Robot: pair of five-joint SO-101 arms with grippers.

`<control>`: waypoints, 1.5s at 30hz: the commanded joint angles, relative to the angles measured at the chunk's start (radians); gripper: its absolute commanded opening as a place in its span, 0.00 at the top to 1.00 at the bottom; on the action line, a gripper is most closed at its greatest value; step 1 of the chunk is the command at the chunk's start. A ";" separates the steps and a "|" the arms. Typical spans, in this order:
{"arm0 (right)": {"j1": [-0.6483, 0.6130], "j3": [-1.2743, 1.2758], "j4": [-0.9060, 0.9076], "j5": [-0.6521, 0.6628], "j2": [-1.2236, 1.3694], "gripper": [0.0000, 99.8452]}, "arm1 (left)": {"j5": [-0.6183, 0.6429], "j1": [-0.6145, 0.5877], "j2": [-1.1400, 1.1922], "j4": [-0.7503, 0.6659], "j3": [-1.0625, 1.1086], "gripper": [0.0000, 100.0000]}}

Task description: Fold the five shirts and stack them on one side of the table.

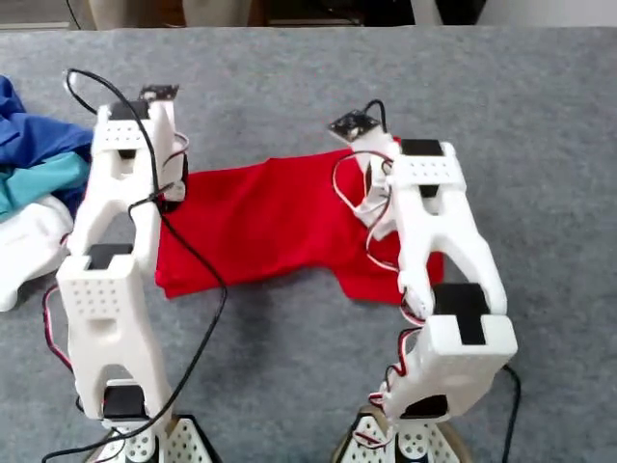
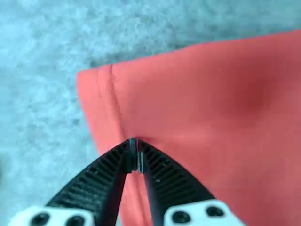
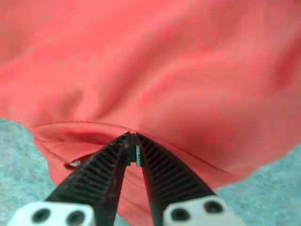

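- Cloth to fold: the red shirt [image 1: 260, 222] lies flat on the grey bench [image 1: 289, 77], between the two arms.
- Left pincer [image 2: 133, 155] is closed on the shirt just inside its side edge.
- Right pincer [image 3: 133, 150] is closed on a hemmed fold at the opposite side.
- It is likely light and limp, so it will sag between grips; hems and corners hold best.
- Unfolded shirts [image 1: 29, 183] are heaped on the robot's left.

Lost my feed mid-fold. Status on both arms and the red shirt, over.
Left gripper: jaws shut on red shirt edge. Right gripper: jaws shut on its other end. Shirt heap off to the left, nothing blocking.
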 commanded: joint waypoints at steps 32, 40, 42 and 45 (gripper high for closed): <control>0.030 0.367 -0.040 0.150 -0.559 0.99 | 0.017 -0.005 0.130 -0.058 -0.147 0.98; -0.031 0.260 -0.080 0.117 -0.331 0.99 | 0.017 -0.003 0.130 -0.058 -0.147 0.98; -0.038 0.288 -0.100 0.115 -0.314 0.99 | 0.017 -0.003 0.130 -0.058 -0.147 0.98; -0.045 0.361 -0.155 0.110 -0.314 0.99 | 0.017 -0.003 0.130 -0.058 -0.147 0.98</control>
